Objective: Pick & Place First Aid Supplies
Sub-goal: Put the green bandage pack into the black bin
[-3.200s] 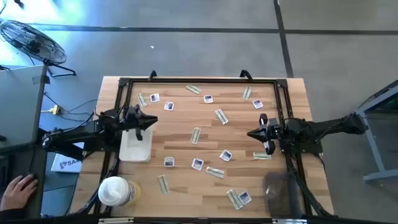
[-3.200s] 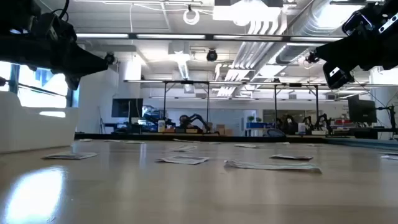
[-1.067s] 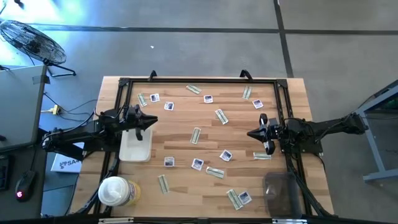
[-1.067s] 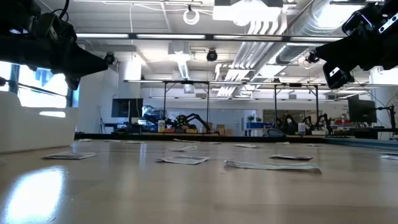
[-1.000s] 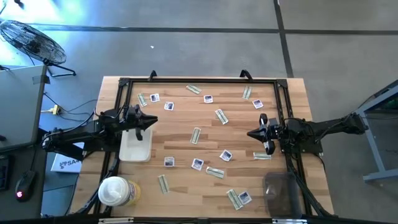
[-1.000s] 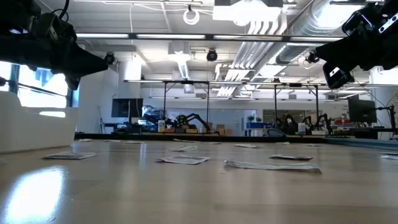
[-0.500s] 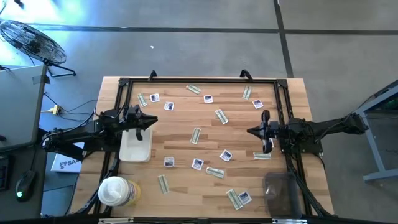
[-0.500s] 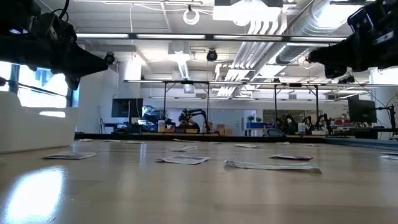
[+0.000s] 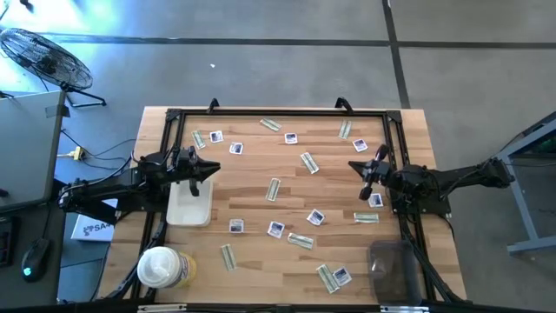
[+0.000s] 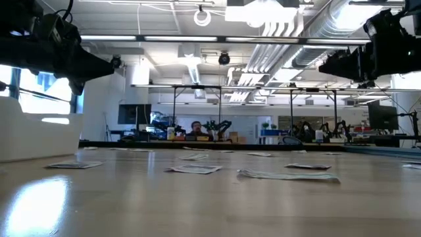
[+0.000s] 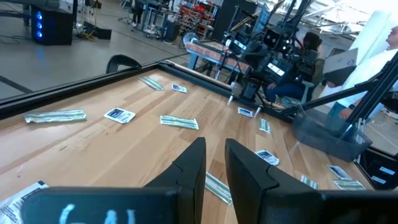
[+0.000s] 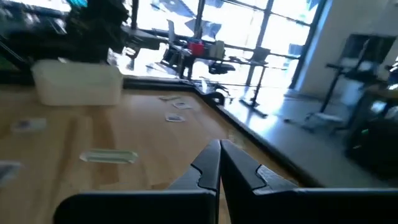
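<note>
First aid supplies [image 9: 275, 229] scattered, print unreadable, left hand [image 9: 211, 168] slightly parted, empty, right hand [image 9: 354, 163] pressed together.

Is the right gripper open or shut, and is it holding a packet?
Shut and empty: the right gripper shows its fingertips pressed together with nothing between them.

Two arms up over a table strewn with packets

Left gripper [image 9: 211, 168] hangs over the far end of the white tray [image 9: 189, 207], the right gripper [image 9: 360, 174] (fingertips pinched together) sits by the table's right edge, first aid supplies [image 9: 274, 189] lie scattered across the wooden table [image 9: 261, 261], and a white-lidded tub [image 9: 159, 266] stands at the near-left corner.
</note>
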You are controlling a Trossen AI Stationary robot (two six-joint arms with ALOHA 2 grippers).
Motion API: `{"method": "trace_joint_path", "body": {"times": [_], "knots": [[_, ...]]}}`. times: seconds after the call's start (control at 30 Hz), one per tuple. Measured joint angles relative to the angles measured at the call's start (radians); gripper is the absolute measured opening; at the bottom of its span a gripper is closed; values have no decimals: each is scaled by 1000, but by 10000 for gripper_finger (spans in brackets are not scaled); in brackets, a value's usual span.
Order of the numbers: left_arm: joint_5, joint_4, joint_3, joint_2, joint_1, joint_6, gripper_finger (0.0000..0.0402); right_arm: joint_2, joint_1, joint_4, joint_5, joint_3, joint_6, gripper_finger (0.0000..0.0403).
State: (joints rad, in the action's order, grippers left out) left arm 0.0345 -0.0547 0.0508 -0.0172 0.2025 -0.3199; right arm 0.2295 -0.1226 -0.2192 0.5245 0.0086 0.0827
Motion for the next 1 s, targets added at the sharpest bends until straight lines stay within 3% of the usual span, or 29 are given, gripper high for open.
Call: {"method": "trace_joint_path", "body": {"times": [0.13, 0.27, 0.47, 0.63, 0.87, 1.0], "knots": [[0, 0, 0, 0, 0, 0, 60, 0, 0, -60, -38, 0, -300, 4], [0, 0, 0, 0, 0, 0, 60, 0, 0, -134, -8, 0, -474, 5], [0, 0, 0, 0, 0, 0, 60, 0, 0, -274, 51, 0, -444, 5], [0, 0, 0, 0, 0, 0, 60, 47, -22, -291, 12, 34, -461, 1], [0, 0, 0, 0, 0, 0, 60, 281, -83, -265, 103, 168, -434, 1], [0, 0, 0, 0, 0, 0, 60, 417, -99, -114, 135, 300, -481, 1]]}}
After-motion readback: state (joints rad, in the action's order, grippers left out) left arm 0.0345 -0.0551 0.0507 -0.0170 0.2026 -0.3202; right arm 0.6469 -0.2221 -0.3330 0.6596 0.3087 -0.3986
